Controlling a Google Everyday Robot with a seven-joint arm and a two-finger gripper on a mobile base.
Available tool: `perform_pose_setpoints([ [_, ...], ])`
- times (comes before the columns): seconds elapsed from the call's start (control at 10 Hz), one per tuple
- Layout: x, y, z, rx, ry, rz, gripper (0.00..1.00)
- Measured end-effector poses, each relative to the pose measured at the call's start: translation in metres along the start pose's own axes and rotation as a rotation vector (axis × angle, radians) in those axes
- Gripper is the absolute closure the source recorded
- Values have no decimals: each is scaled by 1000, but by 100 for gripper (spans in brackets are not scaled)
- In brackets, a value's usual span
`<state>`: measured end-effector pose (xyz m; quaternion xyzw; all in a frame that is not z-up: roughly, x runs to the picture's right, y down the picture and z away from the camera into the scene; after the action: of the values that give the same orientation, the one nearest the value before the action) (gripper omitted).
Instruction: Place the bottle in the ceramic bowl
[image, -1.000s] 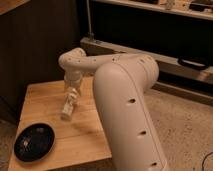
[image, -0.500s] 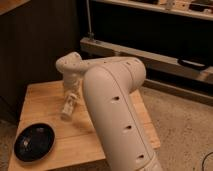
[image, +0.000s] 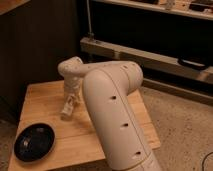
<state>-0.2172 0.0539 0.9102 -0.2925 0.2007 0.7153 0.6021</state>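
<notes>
Light wooden table on speckled floor; metal shelving rack behind

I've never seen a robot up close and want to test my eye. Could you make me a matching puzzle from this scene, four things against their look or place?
Things:
1 bowl
2 claw
3 table
4 arm

Look or place:
A pale wood
B white, bulky, nearest the camera
C dark, on the table's near left corner
D hanging over the table, beyond the bowl

Pairs: 1-C, 2-D, 3-A, 4-B
</notes>
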Motion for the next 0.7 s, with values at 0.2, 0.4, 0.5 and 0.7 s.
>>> perform_pose_setpoints([
  [0.2,4,10,6,-8,10,-26,35],
  [0.4,6,14,10,-10,17,-38,35],
  [0.5,9,18,12,-8,22,-47,35],
  [0.7,13,19,18,-1,39,-58,35],
])
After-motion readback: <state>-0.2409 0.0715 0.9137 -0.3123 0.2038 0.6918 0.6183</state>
